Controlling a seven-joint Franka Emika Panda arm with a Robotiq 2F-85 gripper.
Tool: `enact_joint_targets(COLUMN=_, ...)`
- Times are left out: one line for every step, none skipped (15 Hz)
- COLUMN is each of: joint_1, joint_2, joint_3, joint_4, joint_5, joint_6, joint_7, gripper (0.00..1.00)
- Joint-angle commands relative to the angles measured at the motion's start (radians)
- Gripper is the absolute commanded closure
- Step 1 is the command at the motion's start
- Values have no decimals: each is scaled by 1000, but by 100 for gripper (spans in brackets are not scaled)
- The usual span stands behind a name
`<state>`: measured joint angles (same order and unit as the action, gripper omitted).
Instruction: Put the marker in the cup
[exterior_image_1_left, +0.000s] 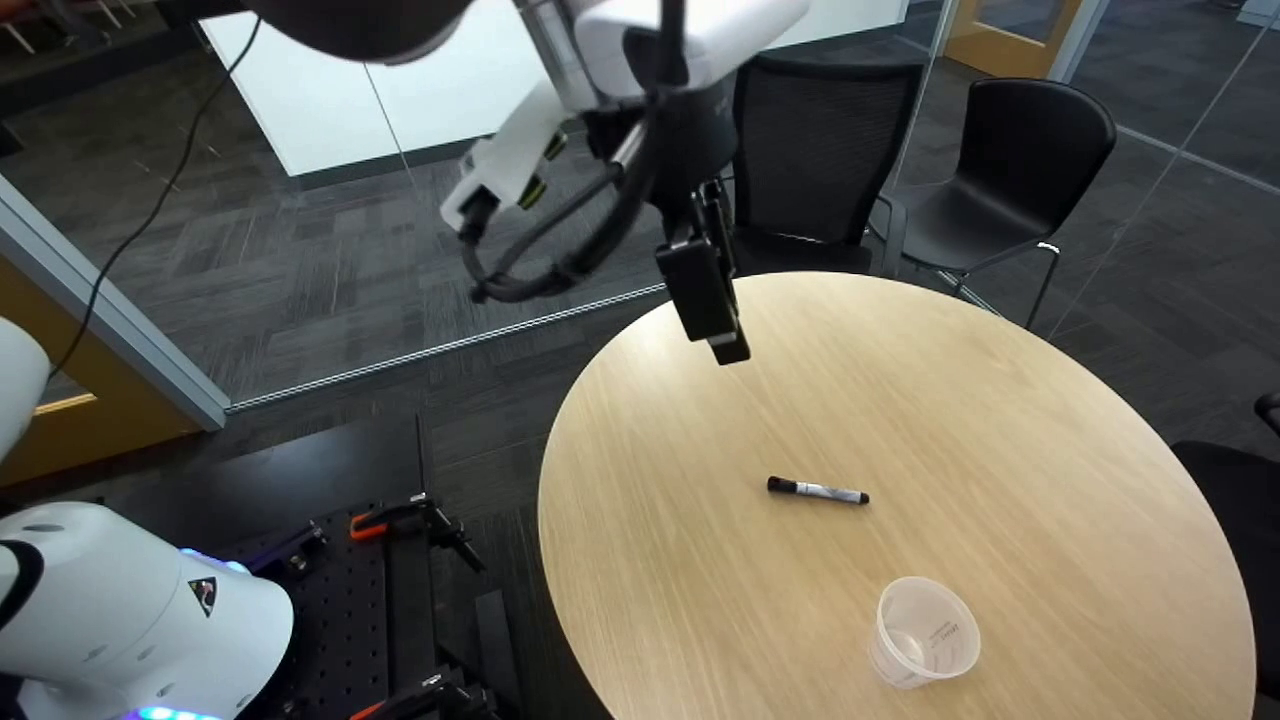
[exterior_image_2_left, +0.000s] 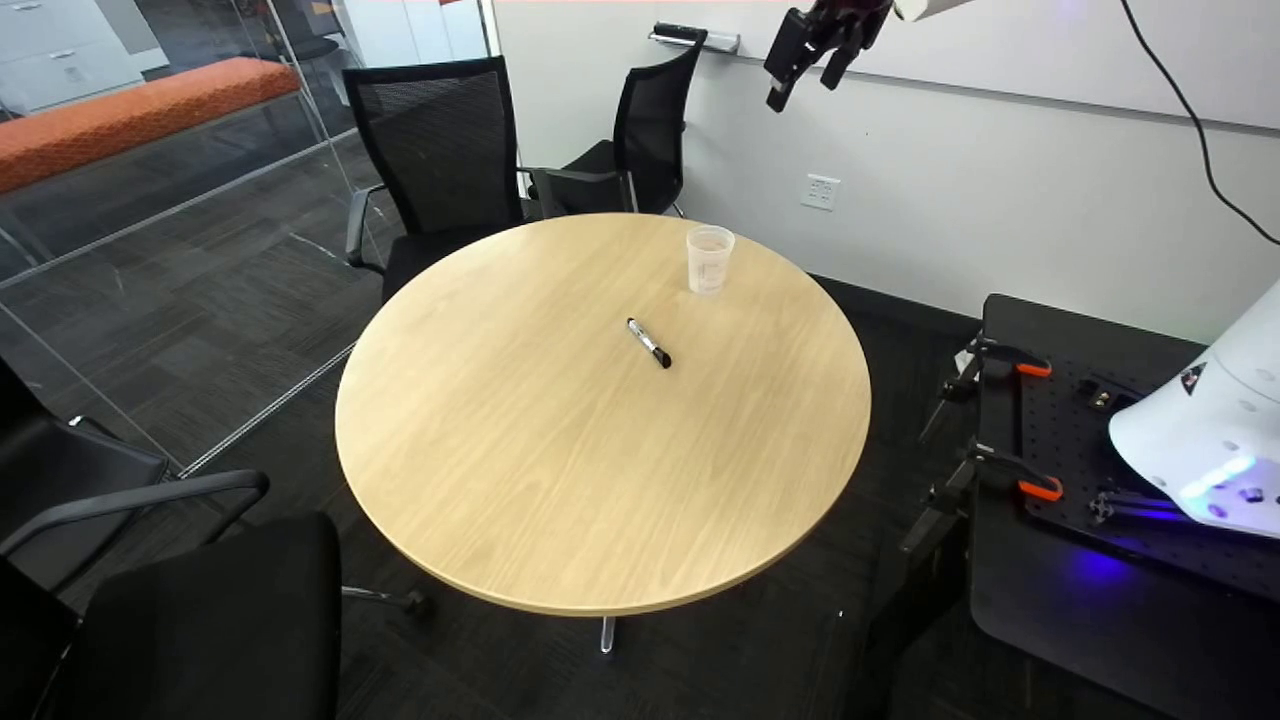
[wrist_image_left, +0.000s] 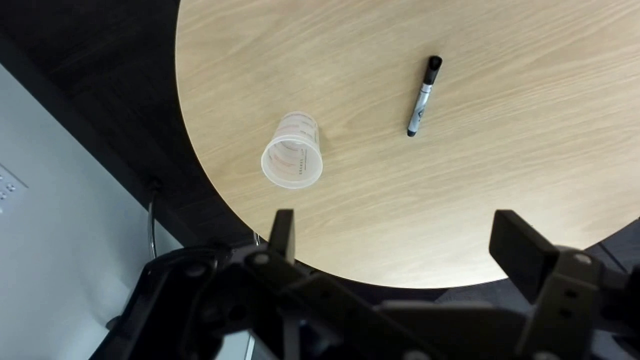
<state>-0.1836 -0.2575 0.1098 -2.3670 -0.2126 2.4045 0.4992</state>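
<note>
The marker, black at both ends with a pale grey-white barrel, lies flat on the round wooden table; it shows in both exterior views and in the wrist view. The translucent cup stands upright on the table a short way from the marker, in both exterior views and in the wrist view. Nothing shows inside the cup. My gripper is high above the table, apart from both things. In the wrist view its fingers are wide apart with nothing between them.
The round wooden table has a bare rim. Black chairs stand round it. The robot's black base stand with clamps is beside the table. A white wall and glass partitions stand behind.
</note>
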Motion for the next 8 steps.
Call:
enact_joint_targets(joint_1=6, joint_2=139, joint_3=-9, joint_4=74, joint_5=-69, joint_6=95, joint_7=75, gripper=0)
enact_joint_targets(joint_1=10, joint_2=170, joint_3=-11, joint_4=82, joint_5=-89, joint_6=122, joint_7=103, gripper=0)
enact_joint_targets(joint_1=16, joint_2=201, joint_3=-15, joint_4=90, joint_5=-108, joint_6=144, joint_7=135, gripper=0)
enact_joint_targets(joint_1=25, joint_2=235, joint_3=-20, joint_4=102, joint_5=-126, joint_6=158, joint_7=164, gripper=0)
enact_joint_targets(joint_1=36, joint_2=266, joint_3=-26, joint_4=111, joint_5=-145, joint_6=171, joint_7=187, gripper=0)
enact_joint_targets(joint_1=50, joint_2=295, joint_3=-35, joint_4=122, joint_5=-157, joint_6=181, joint_7=208, gripper=0)
enact_joint_targets(joint_1=65, joint_2=328, joint_3=-44, joint_4=134, joint_5=-170, joint_6=188, joint_7=230, gripper=0)
enact_joint_targets(joint_1=82, joint_2=359, joint_3=-55, joint_4=146, joint_5=-177, joint_6=195, joint_7=247, gripper=0)
